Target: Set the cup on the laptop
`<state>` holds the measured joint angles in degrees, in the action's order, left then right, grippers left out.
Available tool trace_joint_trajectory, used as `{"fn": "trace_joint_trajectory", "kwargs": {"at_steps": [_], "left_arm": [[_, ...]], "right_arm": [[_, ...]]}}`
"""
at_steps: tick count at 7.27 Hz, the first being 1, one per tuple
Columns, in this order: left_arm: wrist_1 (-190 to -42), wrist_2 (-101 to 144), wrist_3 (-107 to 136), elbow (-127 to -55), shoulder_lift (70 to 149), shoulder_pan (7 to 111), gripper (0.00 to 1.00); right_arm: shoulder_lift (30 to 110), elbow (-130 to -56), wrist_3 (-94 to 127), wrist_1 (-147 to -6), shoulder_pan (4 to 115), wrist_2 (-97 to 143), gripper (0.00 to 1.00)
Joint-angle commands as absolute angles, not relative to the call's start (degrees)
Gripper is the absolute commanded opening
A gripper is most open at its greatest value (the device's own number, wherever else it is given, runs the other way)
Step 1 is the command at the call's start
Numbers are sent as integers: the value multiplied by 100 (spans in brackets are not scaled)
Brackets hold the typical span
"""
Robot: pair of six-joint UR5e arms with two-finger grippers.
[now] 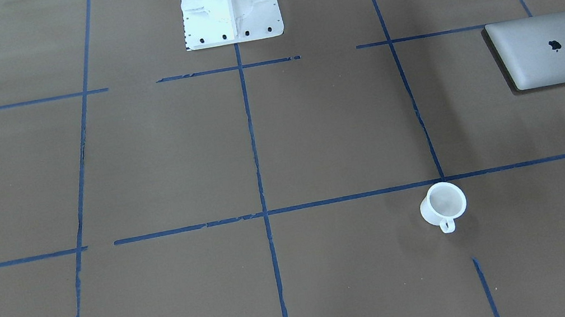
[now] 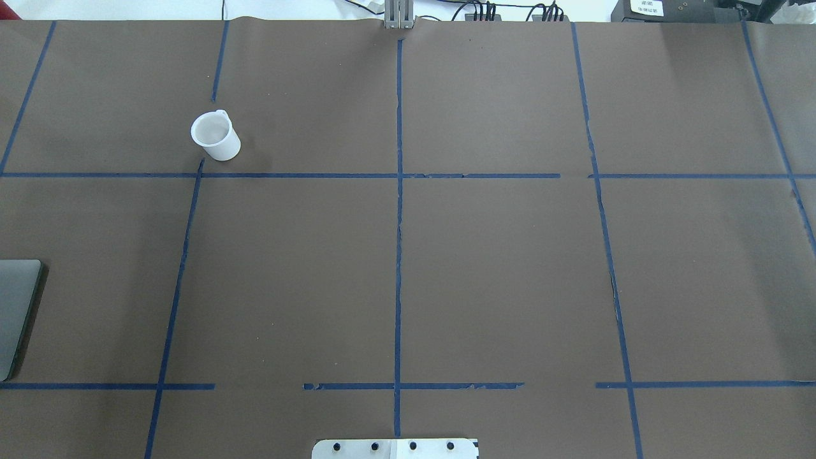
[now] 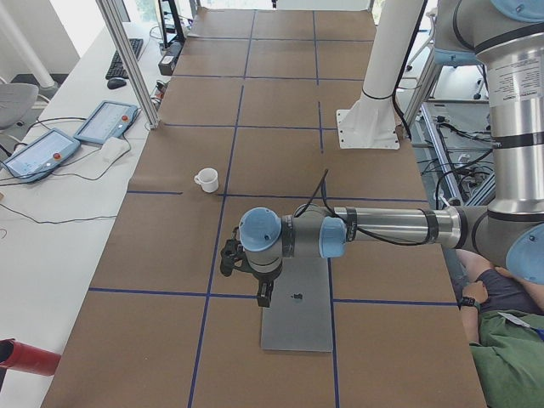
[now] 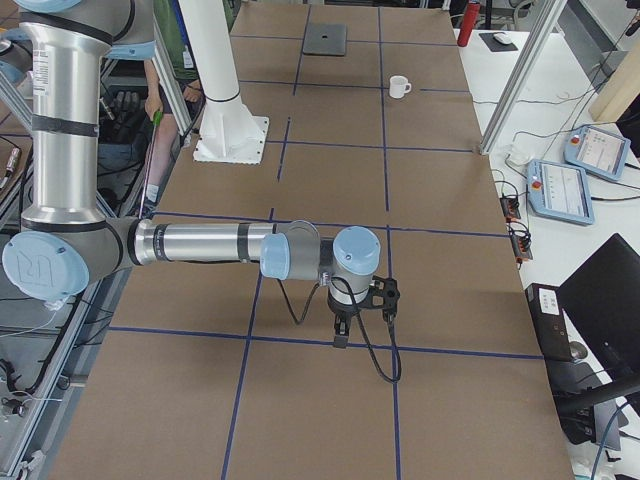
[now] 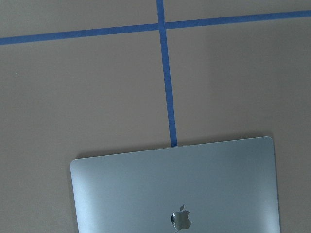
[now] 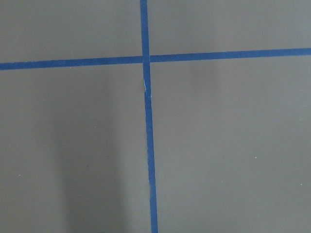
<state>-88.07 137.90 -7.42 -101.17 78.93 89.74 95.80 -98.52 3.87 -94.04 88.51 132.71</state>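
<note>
The small white cup (image 1: 443, 204) stands upright on the brown table, handle toward the operators' side; it also shows in the overhead view (image 2: 215, 136) and both side views (image 3: 206, 179) (image 4: 399, 87). The silver-grey laptop (image 1: 554, 50) lies closed and flat near the table's left end (image 2: 16, 312) (image 3: 297, 314) (image 4: 326, 39), well apart from the cup. My left gripper (image 3: 265, 294) hangs over the laptop's near edge; its wrist view shows the lid (image 5: 180, 189) below. My right gripper (image 4: 340, 335) hangs over bare table at the other end. I cannot tell whether either is open or shut.
The white robot pedestal (image 1: 229, 2) stands at the table's middle rear edge. Blue tape lines (image 2: 399, 223) cross the brown surface. Teach pendants (image 3: 38, 153) (image 4: 560, 190) lie on the side bench. A person (image 3: 510, 340) sits by the robot's side.
</note>
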Motion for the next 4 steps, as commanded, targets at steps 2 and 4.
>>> {"fn": "trace_joint_trajectory", "kwargs": {"at_steps": [2,4], "left_arm": [[-8824,13773,-730,-10213,8093,9008,100],[-8745,13151,-677,-10292,8795,8991,100]], "right_arm": [[9580,-9853,395,-9404,8851,13271,100],[9580,-9853,387,-9404,8851,13271,100]]}}
